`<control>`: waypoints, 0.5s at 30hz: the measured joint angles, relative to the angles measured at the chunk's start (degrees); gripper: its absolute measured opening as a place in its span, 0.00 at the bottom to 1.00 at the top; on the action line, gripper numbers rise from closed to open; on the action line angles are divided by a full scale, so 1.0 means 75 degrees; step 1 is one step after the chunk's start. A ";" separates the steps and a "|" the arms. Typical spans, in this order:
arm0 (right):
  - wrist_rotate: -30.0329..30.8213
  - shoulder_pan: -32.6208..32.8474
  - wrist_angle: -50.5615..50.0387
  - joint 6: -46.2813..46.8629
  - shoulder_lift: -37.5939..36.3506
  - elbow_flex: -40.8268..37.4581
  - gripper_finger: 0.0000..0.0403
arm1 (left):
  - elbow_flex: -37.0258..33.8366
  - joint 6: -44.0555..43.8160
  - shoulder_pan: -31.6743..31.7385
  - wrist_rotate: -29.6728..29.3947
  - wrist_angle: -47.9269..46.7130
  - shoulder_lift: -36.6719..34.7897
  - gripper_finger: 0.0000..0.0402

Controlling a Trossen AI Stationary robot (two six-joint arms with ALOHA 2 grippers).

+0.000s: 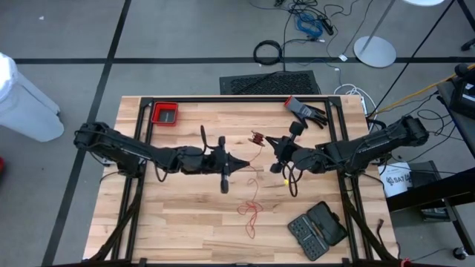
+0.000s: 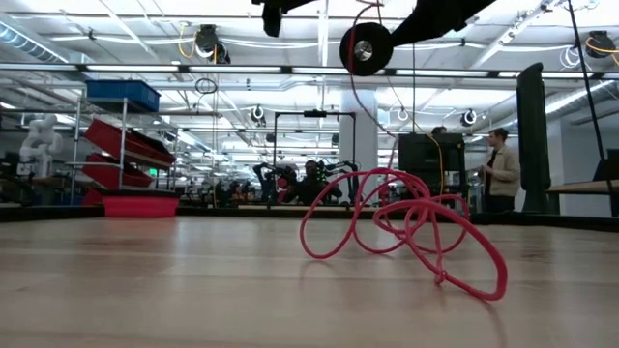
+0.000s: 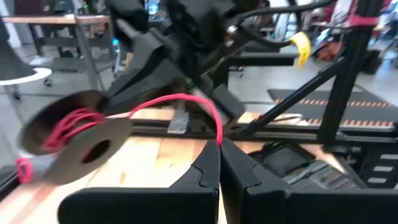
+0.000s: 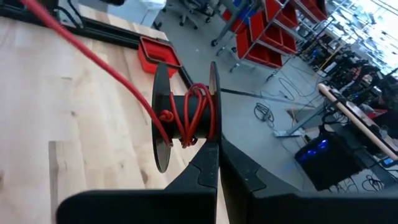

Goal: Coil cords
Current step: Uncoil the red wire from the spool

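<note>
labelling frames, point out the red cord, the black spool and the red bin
red cord (image 2: pixel 406 227): low view, loose tangle lying on the table
black spool (image 4: pixel 163 118): right wrist view, near flange's face
red bin (image 1: pixel 165 113): high view, its inside floor

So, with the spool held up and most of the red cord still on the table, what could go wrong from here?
1. The loose red cord lies in crossing loops on the table; pulled taut, they may knot.
2. Only a few uneven turns sit on the spool; new turns may slip over its rim.
3. The left gripper pinches the thin cord at its very tips, while the right gripper holds the spool; the cord may slip out.
</note>
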 joint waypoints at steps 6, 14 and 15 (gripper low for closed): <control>0.0130 0.0049 0.0203 -0.0015 0.0000 0.0000 0.00 | 0.0021 -0.0011 0.0005 0.0192 0.0473 0.0628 0.00; -0.0136 0.0052 0.0439 0.0241 -0.0093 0.0000 0.00 | 0.0326 -0.0032 0.0145 0.0367 0.0465 0.1496 0.00; -0.0234 0.0052 0.0528 0.0252 -0.0107 0.0000 0.00 | 0.0332 -0.0042 0.0167 0.0368 0.0460 0.1577 0.00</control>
